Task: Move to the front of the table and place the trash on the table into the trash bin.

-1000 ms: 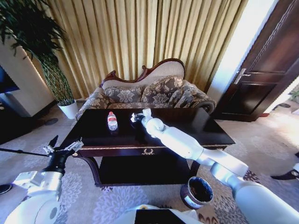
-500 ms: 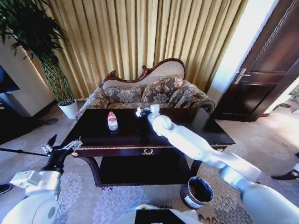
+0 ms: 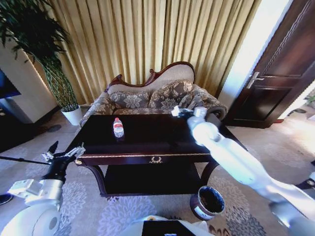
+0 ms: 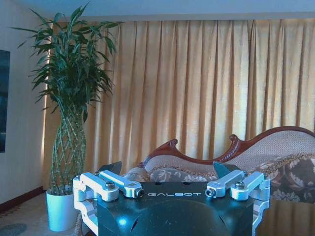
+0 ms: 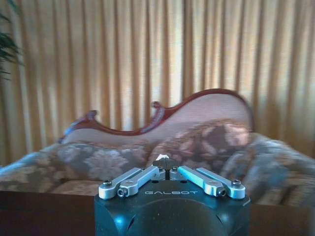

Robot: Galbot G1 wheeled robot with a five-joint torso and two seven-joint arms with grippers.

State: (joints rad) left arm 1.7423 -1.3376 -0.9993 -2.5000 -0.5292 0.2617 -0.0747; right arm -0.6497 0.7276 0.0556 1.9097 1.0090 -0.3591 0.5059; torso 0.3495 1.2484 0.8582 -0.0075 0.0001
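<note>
The dark glossy table [image 3: 147, 143] stands in front of me. A clear bottle with a red cap [image 3: 118, 127] stands upright on its left half. My right gripper [image 3: 177, 112] hangs over the table's far right corner, shut on a small white paper scrap [image 5: 165, 158] that peeks out between its fingertips; the right wrist view [image 5: 166, 162] faces the sofa. The round dark trash bin [image 3: 207, 202] sits on the carpet by the table's front right leg. My left gripper [image 3: 65, 155] is open, held level off the table's front left corner, with nothing between its fingers [image 4: 118, 184].
A patterned sofa [image 3: 152, 98] stands close behind the table, curtains behind it. A tall plant in a white pot [image 3: 74, 116] is at the far left. A dark door [image 3: 275, 83] is at the right. Patterned carpet lies around the table.
My right arm has swung from the middle of the table to its far right corner, carrying the white scrap. The bottle and my left arm have stayed put.
</note>
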